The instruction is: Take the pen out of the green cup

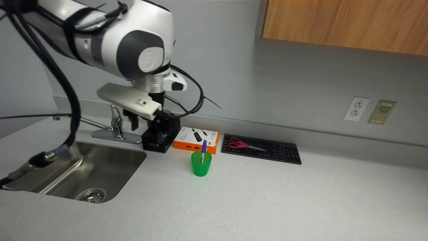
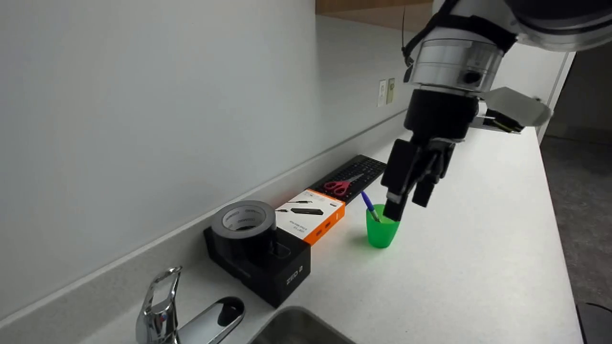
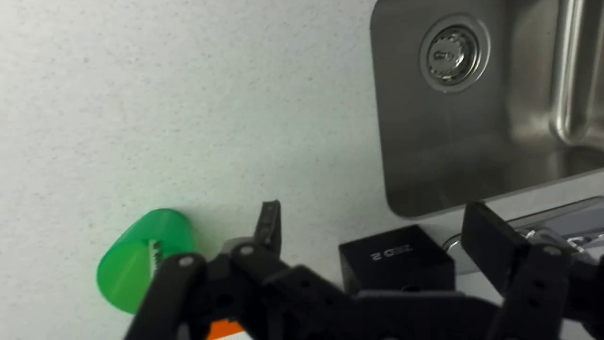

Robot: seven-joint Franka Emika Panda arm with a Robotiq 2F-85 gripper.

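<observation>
The green cup stands upright on the counter, and it also shows in an exterior view and at the lower left of the wrist view. The pen leans in the cup with its blue end sticking up above the rim, as also seen in an exterior view. In the wrist view only a pale, lettered part of the pen shows; my gripper's finger hides the rest. My gripper is open and empty, with its fingers wide apart. It hangs above the counter, off to the sink side of the cup.
A black box with a tape roll on it stands near the sink and faucet. An orange-and-white box stands close behind the cup. Red scissors lie on a black keyboard along the wall.
</observation>
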